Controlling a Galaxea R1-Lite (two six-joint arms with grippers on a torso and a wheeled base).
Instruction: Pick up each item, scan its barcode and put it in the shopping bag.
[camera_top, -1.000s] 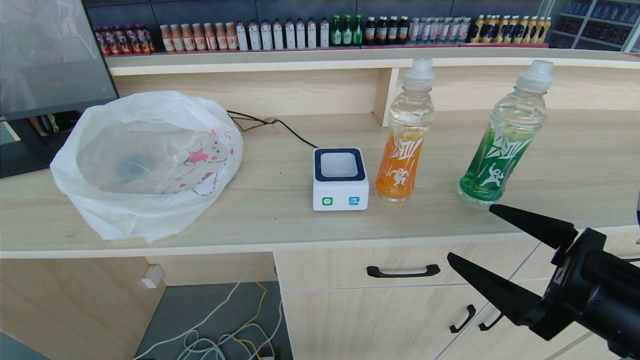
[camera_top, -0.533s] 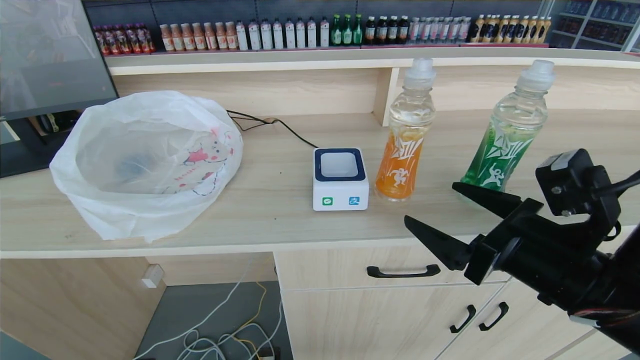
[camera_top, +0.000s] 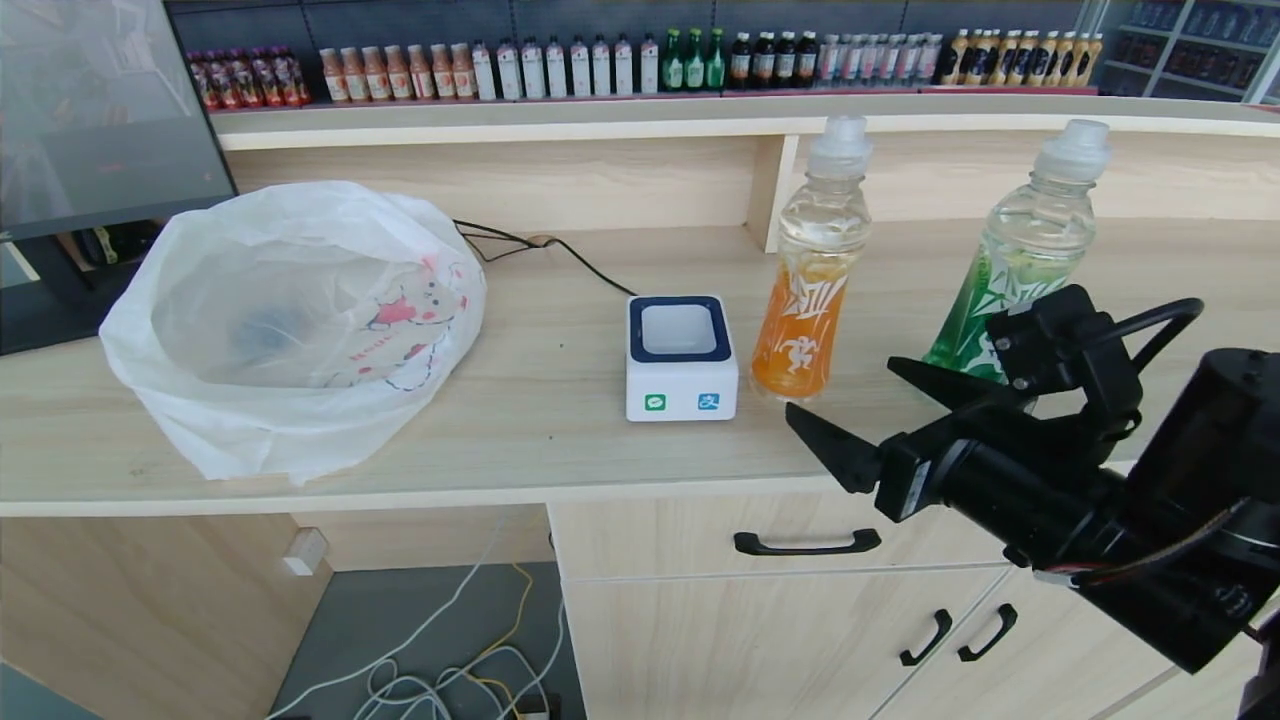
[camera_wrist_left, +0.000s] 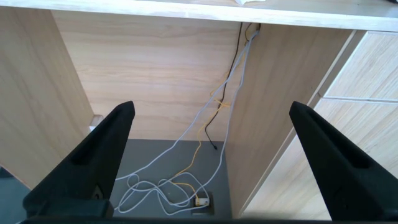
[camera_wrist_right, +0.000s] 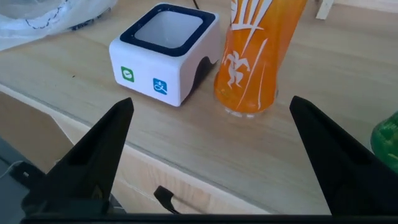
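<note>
Right gripper (camera_top: 841, 385) near orange bottle (camera_top: 808, 310)

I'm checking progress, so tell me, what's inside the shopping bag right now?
In the shopping bag I see white plastic and a dim dark patch low inside, too blurred to name. Folds hide the rest. The orange bottle and green bottle stand outside it.

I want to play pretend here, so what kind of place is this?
Most likely a shop's checkout. Rows of drink bottles line up at the back, a small white barcode scanner sits on the wooden counter, and an open plastic shopping bag lies there too.
</note>
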